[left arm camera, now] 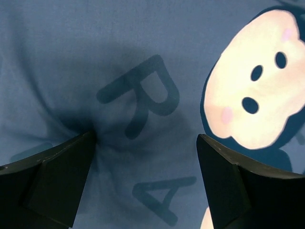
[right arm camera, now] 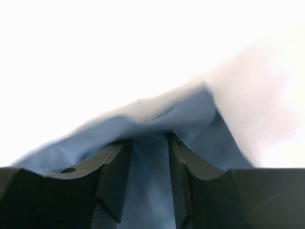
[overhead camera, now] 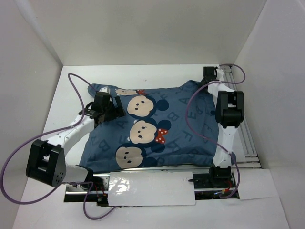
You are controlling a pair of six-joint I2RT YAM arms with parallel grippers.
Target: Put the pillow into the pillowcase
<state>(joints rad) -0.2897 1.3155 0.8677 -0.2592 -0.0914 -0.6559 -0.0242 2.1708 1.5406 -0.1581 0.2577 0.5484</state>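
The blue pillowcase (overhead camera: 157,129) with mouse faces and dark blue letters lies puffed up in the middle of the table. The pillow does not show; no cream fabric is visible. My left gripper (overhead camera: 106,109) is open and presses down on the pillowcase's upper left part; in the left wrist view its fingers (left arm camera: 57,176) straddle blue cloth (left arm camera: 143,95) with letters. My right gripper (overhead camera: 209,76) is at the far right corner of the pillowcase, partly open around a fold of blue fabric (right arm camera: 150,157) that rises between its jaws.
White walls enclose the table on three sides. A metal rail (overhead camera: 248,138) runs along the right side and another (overhead camera: 152,167) along the near edge. A white sheet (overhead camera: 152,188) lies at the front between the arm bases. Purple cables (overhead camera: 76,90) loop near both arms.
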